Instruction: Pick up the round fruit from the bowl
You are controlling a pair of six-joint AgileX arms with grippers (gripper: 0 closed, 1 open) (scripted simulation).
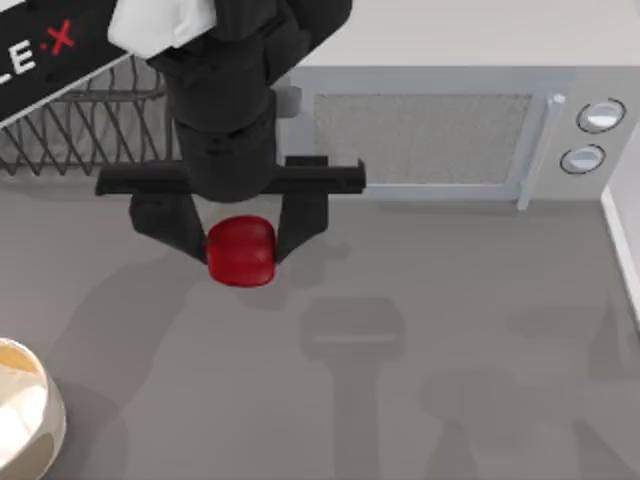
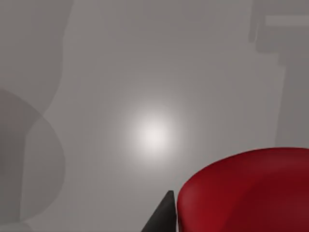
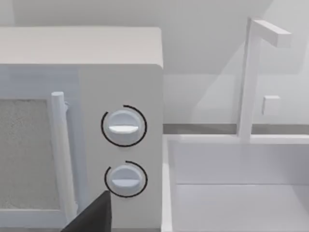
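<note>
The round fruit [image 1: 241, 251] is glossy red and hangs high above the grey table, clamped between the two black fingers of my left gripper [image 1: 240, 245], which is shut on it. In the left wrist view the round fruit [image 2: 246, 191] bulges close to the camera beside one dark fingertip [image 2: 161, 217]. The bowl [image 1: 22, 415], cream with a pale yellowish inside, sits at the table's front left corner, well apart from the fruit. A dark finger [image 3: 94, 215] of my right gripper shows in the right wrist view, facing the microwave.
A white microwave [image 1: 440, 135] with two round knobs [image 1: 600, 115] stands at the back right. A dark wire dish rack [image 1: 90, 125] is at the back left. A white sink [image 3: 241, 188] with a tall faucet [image 3: 251, 72] lies to the right of the microwave.
</note>
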